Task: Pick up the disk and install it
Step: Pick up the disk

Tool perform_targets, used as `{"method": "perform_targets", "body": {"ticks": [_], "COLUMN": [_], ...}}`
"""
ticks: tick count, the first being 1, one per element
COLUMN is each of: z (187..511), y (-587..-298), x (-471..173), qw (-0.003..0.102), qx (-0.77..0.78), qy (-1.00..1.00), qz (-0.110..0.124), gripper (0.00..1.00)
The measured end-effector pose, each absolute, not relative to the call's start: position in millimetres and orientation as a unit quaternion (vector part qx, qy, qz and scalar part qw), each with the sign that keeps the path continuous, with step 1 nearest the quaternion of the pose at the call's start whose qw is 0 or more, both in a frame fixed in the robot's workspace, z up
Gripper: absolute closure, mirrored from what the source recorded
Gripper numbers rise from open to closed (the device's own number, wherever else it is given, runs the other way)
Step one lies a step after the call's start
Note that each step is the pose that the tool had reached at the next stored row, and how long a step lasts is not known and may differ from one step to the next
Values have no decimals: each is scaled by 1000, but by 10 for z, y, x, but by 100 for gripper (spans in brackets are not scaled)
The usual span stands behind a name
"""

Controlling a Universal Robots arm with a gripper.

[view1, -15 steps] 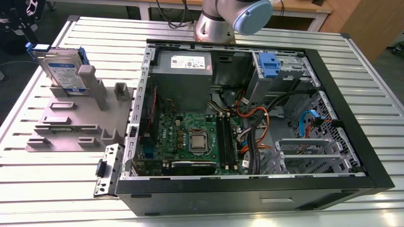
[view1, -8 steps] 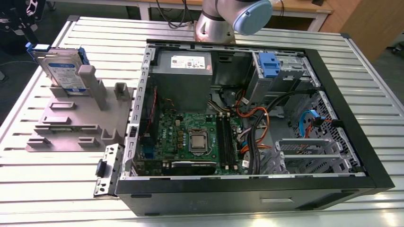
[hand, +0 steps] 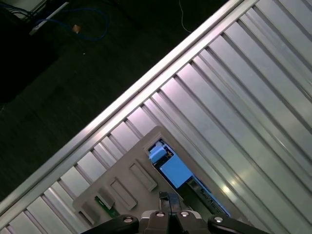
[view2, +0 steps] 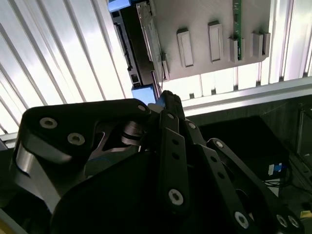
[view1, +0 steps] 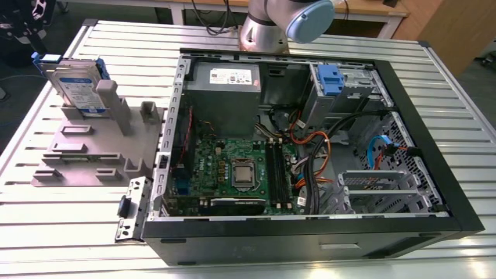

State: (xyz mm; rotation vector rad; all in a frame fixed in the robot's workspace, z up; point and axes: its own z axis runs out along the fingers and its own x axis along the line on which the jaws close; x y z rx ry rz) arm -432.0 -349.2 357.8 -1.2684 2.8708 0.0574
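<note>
The disk point(view1: 78, 84) stands on edge in a grey slotted holder point(view1: 85, 151) on the table, at the exterior view's left, beside the open computer case point(view1: 310, 145). It is silver, with a white-and-blue label and blue side rails. My black gripper point(view1: 32, 36) hangs above and just behind the disk, near the table's far left corner. In the second wrist view my gripper point(view2: 165, 99) has its fingers together, with nothing between them, a little short of the disk point(view2: 141, 48). The first wrist view has the gripper point(hand: 167, 199) over the disk's blue rail point(hand: 173, 170).
Inside the case lie a green motherboard point(view1: 240, 168), a grey power supply point(view1: 225, 87), cables, and a drive cage with a blue latch point(view1: 329, 78) at the far right. The arm's base point(view1: 263, 32) stands behind the case. The table edge point(hand: 122, 105) and the dark floor are close to the holder.
</note>
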Motion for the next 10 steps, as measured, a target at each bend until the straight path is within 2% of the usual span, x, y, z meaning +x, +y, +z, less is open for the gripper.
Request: {"method": "perform_targets", "body": {"ticks": [10], "z": [3564], "y": [-3476], "x": [-4319], "qw": [1], "qx": [-445], "qy": [895], "qz": [19], "gripper": [89]}}
